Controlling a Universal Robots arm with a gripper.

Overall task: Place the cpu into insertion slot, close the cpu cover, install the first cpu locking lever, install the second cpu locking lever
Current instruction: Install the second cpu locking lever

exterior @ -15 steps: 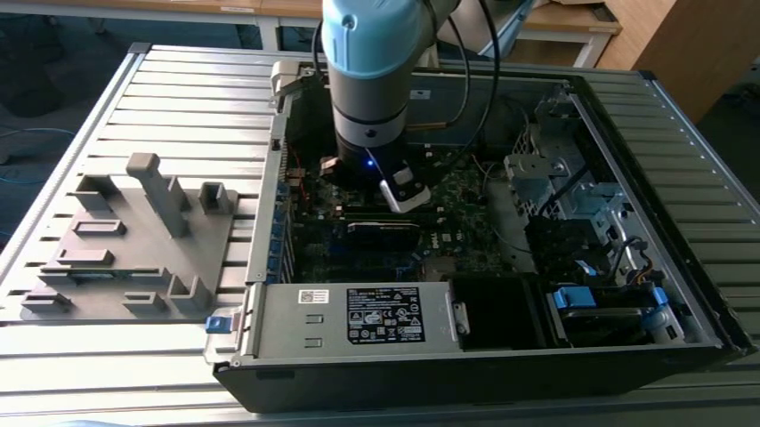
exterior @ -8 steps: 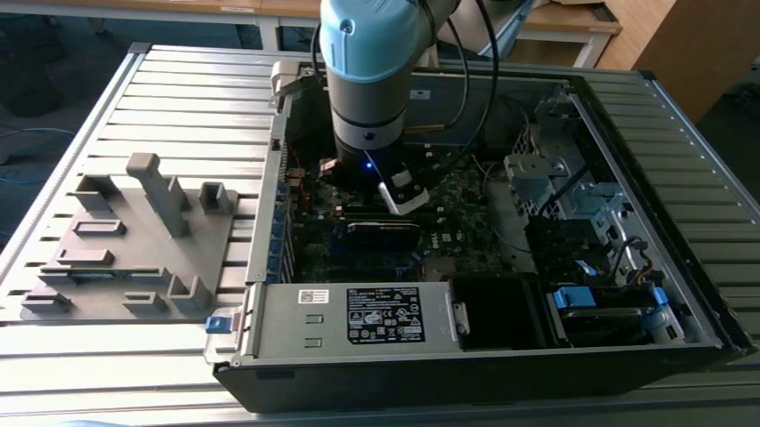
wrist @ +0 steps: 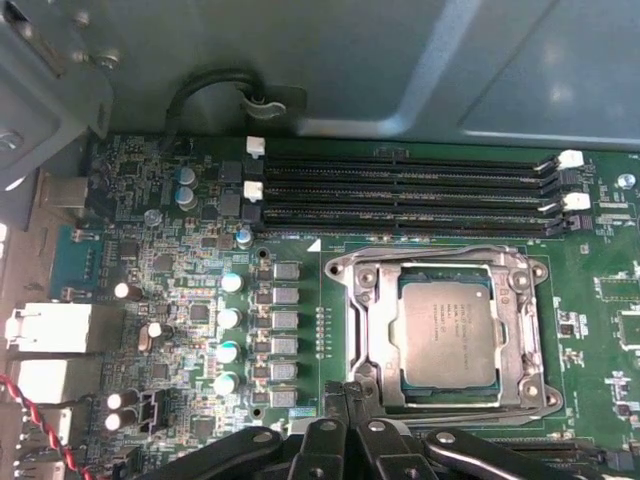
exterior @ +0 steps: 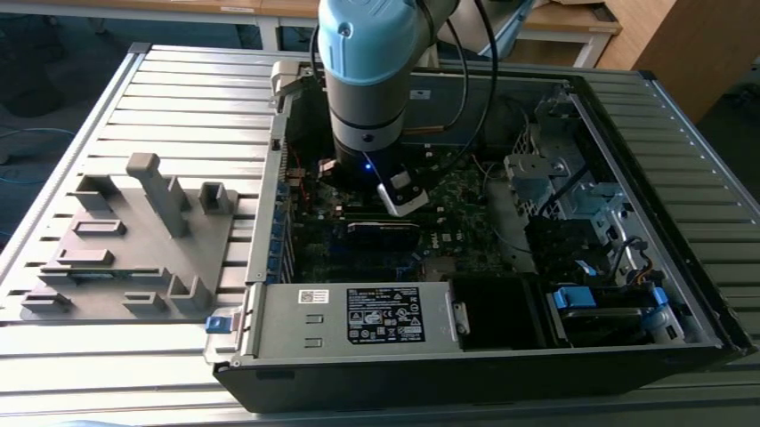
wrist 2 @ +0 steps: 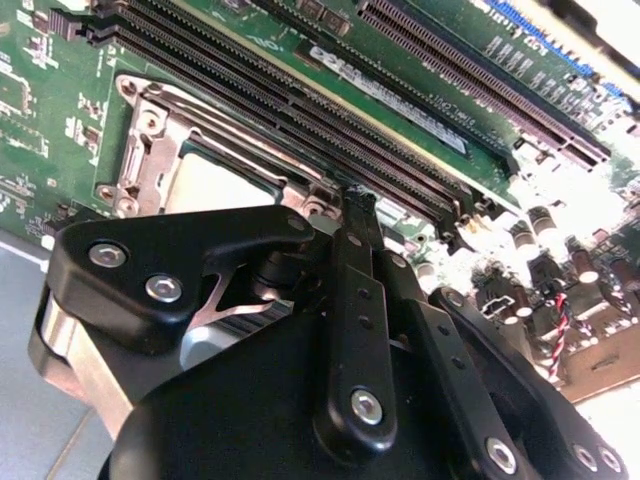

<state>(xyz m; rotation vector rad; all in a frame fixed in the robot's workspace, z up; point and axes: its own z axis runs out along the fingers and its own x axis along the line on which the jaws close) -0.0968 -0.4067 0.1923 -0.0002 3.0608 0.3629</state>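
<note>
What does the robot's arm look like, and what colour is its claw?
The arm is a fat round tube, light blue on top and grey lower down, with black cables running beside it and a small blue light near its wrist. The gripper is black, made of flat jointed bars held with shiny silver screws.

The table [exterior: 178, 98] is a grey metal top with long parallel grooves running across it. Two things lie directly on it. The open computer case [exterior: 475, 356] takes the centre and the 3 o'clock part of the exterior view, lying on its side with the inside turned up. A grey fixture plate [exterior: 131, 258] lies at 9 o'clock, just beside the case wall, and it carries several upright blocks and posts of the same grey colour. A small blue part [exterior: 216, 324] sits at the case's corner, at about 7 o'clock, between plate and case.
</note>
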